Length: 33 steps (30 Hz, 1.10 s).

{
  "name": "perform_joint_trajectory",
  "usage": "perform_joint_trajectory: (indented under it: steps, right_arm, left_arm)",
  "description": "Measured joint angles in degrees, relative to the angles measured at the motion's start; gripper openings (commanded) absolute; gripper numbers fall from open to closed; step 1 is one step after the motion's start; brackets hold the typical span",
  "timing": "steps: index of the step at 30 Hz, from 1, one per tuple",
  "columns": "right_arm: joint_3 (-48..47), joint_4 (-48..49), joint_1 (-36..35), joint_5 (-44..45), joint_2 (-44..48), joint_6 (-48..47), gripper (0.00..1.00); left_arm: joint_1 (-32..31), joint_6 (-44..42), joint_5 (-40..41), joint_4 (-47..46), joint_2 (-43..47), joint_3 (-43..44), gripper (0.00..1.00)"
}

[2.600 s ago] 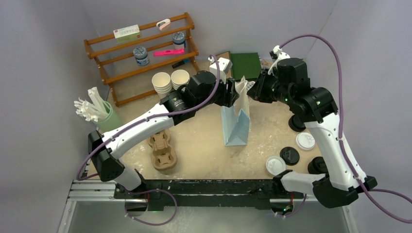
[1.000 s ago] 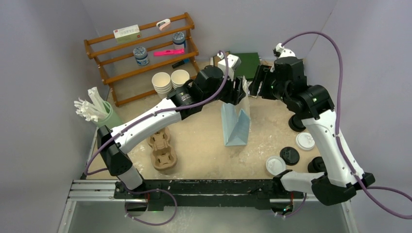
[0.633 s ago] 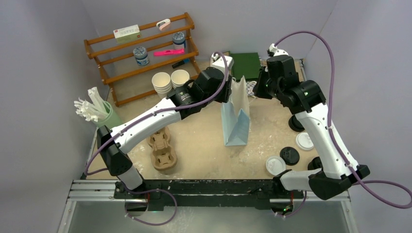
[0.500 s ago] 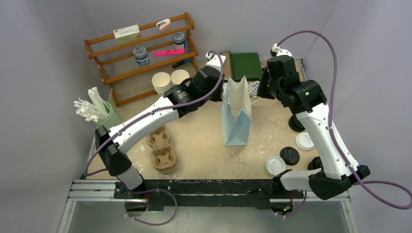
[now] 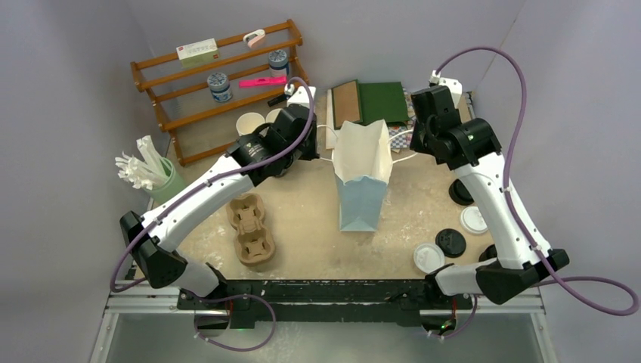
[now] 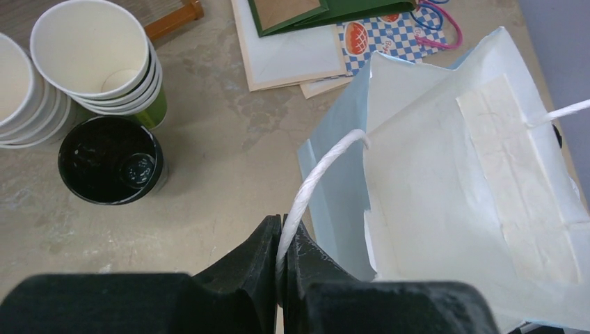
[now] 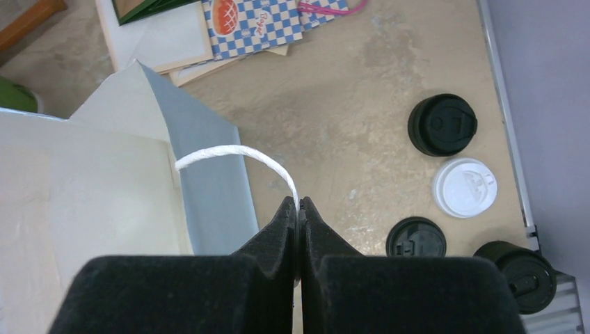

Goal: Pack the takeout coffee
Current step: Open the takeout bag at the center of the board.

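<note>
A light-blue paper bag (image 5: 363, 178) stands upright mid-table with its mouth spread wide, and nothing shows inside it. My left gripper (image 6: 282, 223) is shut on the bag's left white cord handle (image 6: 316, 174). My right gripper (image 7: 298, 204) is shut on the right cord handle (image 7: 229, 152). In the top view the left gripper (image 5: 321, 147) and the right gripper (image 5: 416, 140) flank the bag's top. Loose lids lie to the right of the bag: a stack of black ones (image 7: 442, 125) and a white one (image 7: 465, 188), both apart from the grippers.
Near the right front lie a black lid (image 5: 451, 242), a white lid (image 5: 428, 257) and another stack of black lids (image 7: 518, 268). Stacked lidless cups (image 6: 90, 49) and an open black cup (image 6: 111, 160) stand left of the bag. A pulp carrier (image 5: 249, 231), wooden rack (image 5: 219, 83) and flat bags (image 5: 382, 102) lie around.
Both grippers have shut on the bag's cord handles and drawn apart, left arm leftwards and right arm rightwards. The folded bag has spread open and shifted slightly towards the front.
</note>
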<state>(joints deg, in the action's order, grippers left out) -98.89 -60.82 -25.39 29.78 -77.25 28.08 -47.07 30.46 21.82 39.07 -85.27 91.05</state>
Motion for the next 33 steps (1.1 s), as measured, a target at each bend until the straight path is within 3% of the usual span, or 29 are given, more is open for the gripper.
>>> perform_joint_trajectory:
  steps: [13, 24, 28, 33]
  right_arm:
    - [2.8, -0.7, 0.7, 1.0, 1.3, 0.3, 0.03]
    - [6.1, -1.1, 0.7, 0.5, 3.5, 1.1, 0.11]
    - [8.0, -0.9, 0.7, -1.0, 3.9, 0.8, 0.17]
    - [9.9, -0.9, 0.7, -3.9, 4.2, -0.5, 0.36]
  left_arm:
    - [2.7, 3.5, -0.7, 2.5, 1.3, -2.8, 0.09]
    - [2.8, 10.2, 0.8, 4.4, 5.1, -6.1, 0.24]
    - [2.8, 11.1, -0.9, 4.4, 5.4, -7.0, 0.26]
    - [2.9, 11.6, -3.4, 5.0, 5.0, -7.9, 0.28]
